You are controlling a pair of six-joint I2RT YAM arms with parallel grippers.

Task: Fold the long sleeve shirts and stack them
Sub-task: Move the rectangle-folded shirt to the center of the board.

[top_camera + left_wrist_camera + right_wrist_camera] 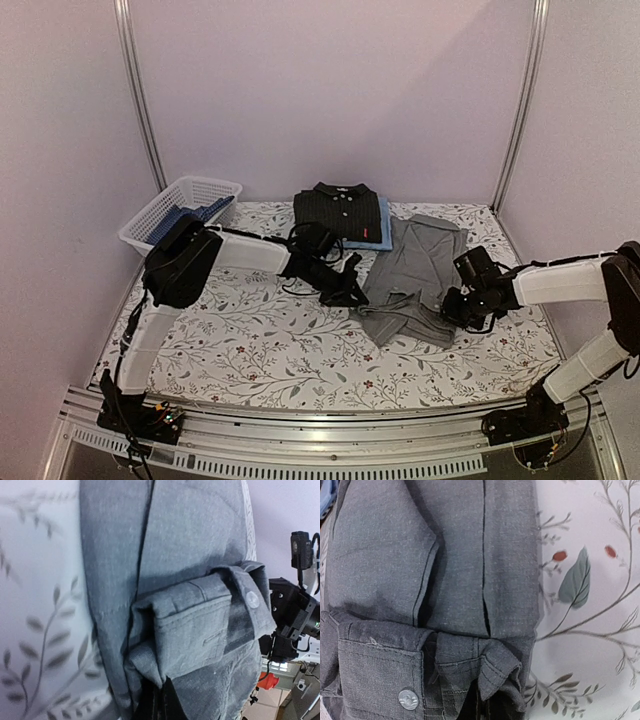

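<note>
Floral-print table (250, 350), lilac walls. Grey shirt (420, 265) flat on table, folded lengthwise, buttoned cuff bunched at near end. Left fingers (354, 292) clenched on grey shirt's near-left edge. Right fingers (456, 306) clenched on grey shirt's near-right edge. Black shirt (340, 212) folded just behind-left of grey shirt, on light blue shirt (384, 233). White basket (150, 215) well left of grey shirt.

The floral-patterned table (250, 350) carries a grey shirt (415, 265), a light blue shirt (386, 228) and a white basket (150, 215).
</note>
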